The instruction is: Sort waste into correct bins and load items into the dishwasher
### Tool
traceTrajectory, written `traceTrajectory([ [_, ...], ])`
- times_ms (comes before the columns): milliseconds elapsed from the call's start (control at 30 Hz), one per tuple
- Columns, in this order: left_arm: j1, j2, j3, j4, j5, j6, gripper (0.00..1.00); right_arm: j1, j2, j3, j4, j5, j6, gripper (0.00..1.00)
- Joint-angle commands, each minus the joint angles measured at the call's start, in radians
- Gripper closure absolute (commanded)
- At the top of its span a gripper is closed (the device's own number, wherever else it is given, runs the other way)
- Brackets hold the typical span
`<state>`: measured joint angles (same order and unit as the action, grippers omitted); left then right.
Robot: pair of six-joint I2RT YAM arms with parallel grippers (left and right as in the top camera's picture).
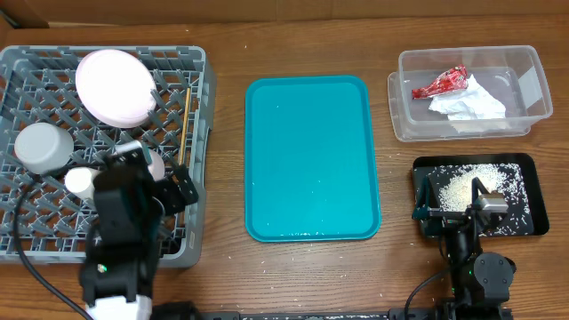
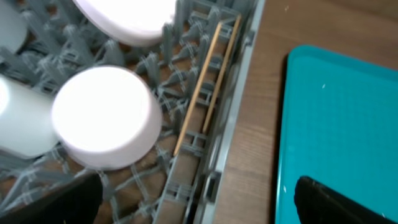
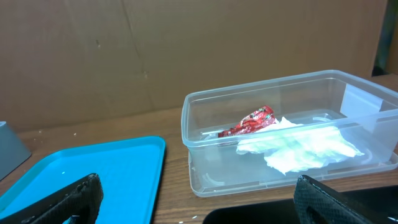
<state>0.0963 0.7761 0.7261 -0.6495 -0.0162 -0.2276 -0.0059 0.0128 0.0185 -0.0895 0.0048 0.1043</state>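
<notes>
The grey dish rack [image 1: 27,67] at the left holds the pale pink plate [image 1: 114,86], grey bowl [image 1: 40,147], white cup [image 1: 78,180] and chopsticks [image 1: 185,124]. My left gripper [image 1: 169,191] hovers open over the rack's front right part. In the left wrist view it [image 2: 199,211] is empty, with a small white dish [image 2: 102,118] and the chopsticks [image 2: 205,93] ahead. The clear tub [image 1: 524,67] holds the red wrapper [image 1: 440,83] and napkin [image 1: 469,104]. Rice [image 1: 471,185] lies in the black tray [image 1: 529,169]. My right gripper [image 1: 452,210] stands open over that tray's near edge, empty [image 3: 199,208].
A teal serving tray [image 1: 311,160] lies mid-table between the rack and the bins. In the right wrist view the clear tub [image 3: 199,112] stands ahead, the teal tray [image 3: 93,174] to its left and a brown cardboard wall behind. Bare wood runs between rack and tray.
</notes>
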Motion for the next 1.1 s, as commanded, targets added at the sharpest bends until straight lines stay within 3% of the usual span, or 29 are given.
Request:
traceTrajectory([
  [0, -0.029, -0.091, -0.138, 0.088, -0.009, 0.026, 0.0, -0.003, -0.009, -0.011, 0.005, 0.009, -0.004, 0.0],
  [367, -0.089, -0.384, -0.483, 0.363, 0.016, 0.026, 0.0, -0.003, -0.009, -0.011, 0.005, 0.009, -0.004, 0.0],
  [700, -0.106, -0.661, -0.615, 0.388, 0.006, 0.025, 0.0, -0.003, -0.008, -0.011, 0.005, 0.009, -0.004, 0.0],
  [1067, -0.11, -0.773, -0.721, 0.614, 0.005, 0.025, 0.0, -0.003, -0.008, -0.011, 0.005, 0.009, -0.004, 0.0],
])
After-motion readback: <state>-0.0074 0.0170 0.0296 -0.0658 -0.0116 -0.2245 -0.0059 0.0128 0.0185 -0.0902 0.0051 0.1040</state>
